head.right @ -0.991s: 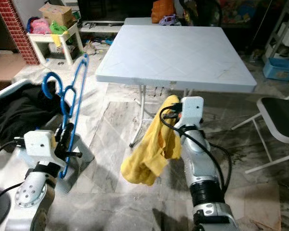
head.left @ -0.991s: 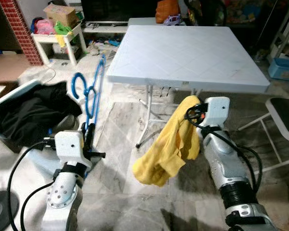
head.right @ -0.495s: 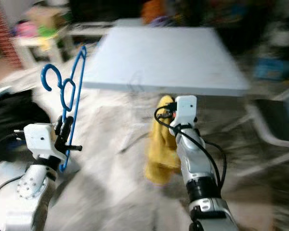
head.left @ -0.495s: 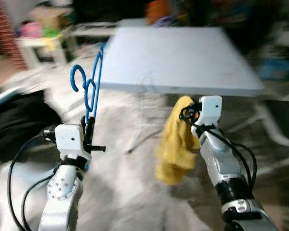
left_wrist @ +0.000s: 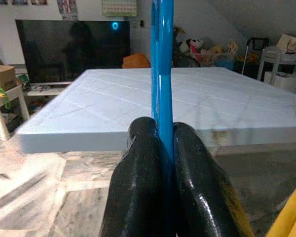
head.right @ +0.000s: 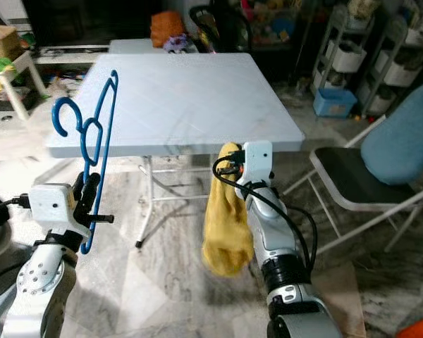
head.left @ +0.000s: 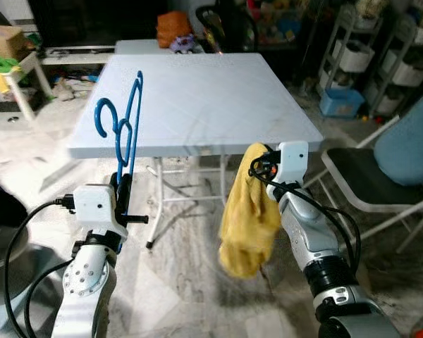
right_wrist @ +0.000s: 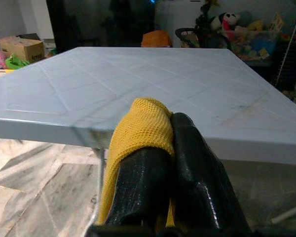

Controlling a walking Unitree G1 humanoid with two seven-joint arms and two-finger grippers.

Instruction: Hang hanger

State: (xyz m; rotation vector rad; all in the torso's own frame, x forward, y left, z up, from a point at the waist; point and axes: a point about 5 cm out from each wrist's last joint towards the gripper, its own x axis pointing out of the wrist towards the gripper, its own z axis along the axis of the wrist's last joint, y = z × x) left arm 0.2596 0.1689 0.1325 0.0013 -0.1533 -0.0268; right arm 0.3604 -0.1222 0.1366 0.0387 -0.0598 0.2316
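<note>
Left claw (left_wrist: 161,148) clamped tight on the shoulder arm of a blue plastic hanger (head.left: 124,130), holding it upright and edge-on, hook uppermost, in front of the near edge of the white folding tabletop (head.left: 197,95). Right claw (right_wrist: 163,143) pinched shut on a fold of yellow knit cloth (head.left: 250,211), which droops from the grip in a long limp bundle toward the marble floor (head.left: 176,289), just below the tabletop's near edge.

Judged light and stiff, that hanger: thin plastic, smooth, likely to swivel or slip between the pads if nudged sideways, so best held by the shoulder arm as now, leaving the hook free to catch on something. Cloth judged soft and floppy, no shape of its own, sure to sag wherever unsupported; easiest kept by a bunched fold.

From the head views: the whole outline of the hanger with its curled hook, the full hanging length of the cloth, a black-seated folding chair (head.left: 363,183) off to the right. From the left wrist view: only a narrow blue strip rising between the black fingers (left_wrist: 138,163), hook cut off above, but the squeeze itself plain. From the right wrist view: the knit texture bulging over the fingertips (right_wrist: 187,143), and the tabletop edge close ahead.
</note>
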